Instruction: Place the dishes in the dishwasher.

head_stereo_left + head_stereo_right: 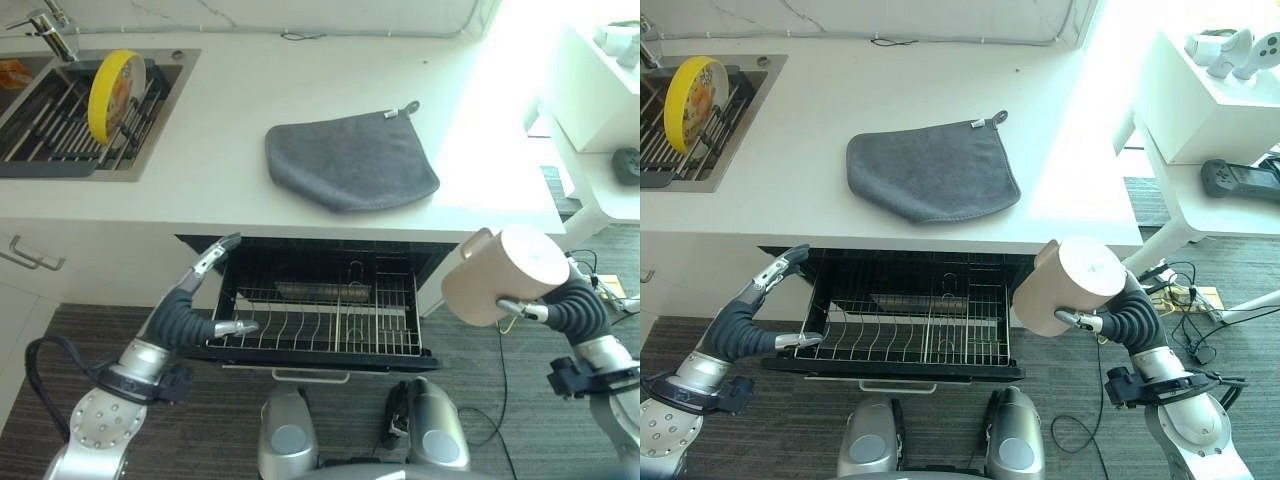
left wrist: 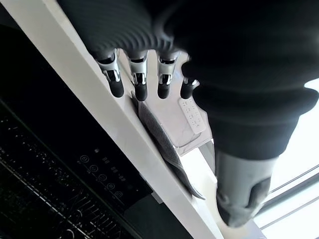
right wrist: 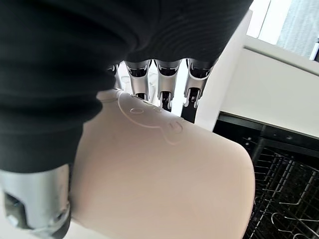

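the right hand (image 1: 560, 305) is nearest, low on the robot's right, and most of it sits behind the pale beige cup (image 1: 503, 273) it carries; a thumb tip shows against the cup's lower side in the left eye view, and in the right wrist view the fingers (image 3: 164, 82) curve over the cup's wall, so it is grasping the cup. the cup is tipped, its flat round base facing up toward the head camera; its mouth is turned away and cannot be seen. a faint raised outline marks its side in the right wrist view. it is held in the air just off the right front corner of the open dishwasher, not touching the rack.

the left hand (image 1: 200, 290) hangs at the dishwasher's left front corner, fingers straight and released, thumb spread apart toward the rack edge, holding nothing. whether a fingertip touches the frame is hard to tell.

between the hands the dishwasher rack (image 1: 320, 325) is pulled out under the counter; its wire tines show, and the back of the cavity is too dark to read. a long pale shape lies toward the rear of the rack, unclear.

above, on the white counter (image 1: 240, 120), a grey cloth (image 1: 350, 160) lies flat, folded, with a small loop at its far corner. farther left, a yellow plate (image 1: 115, 92) stands on edge in the sink rack (image 1: 60, 130), the sink cut off by the frame. a tap (image 1: 50, 30) is partly cropped at the far left.
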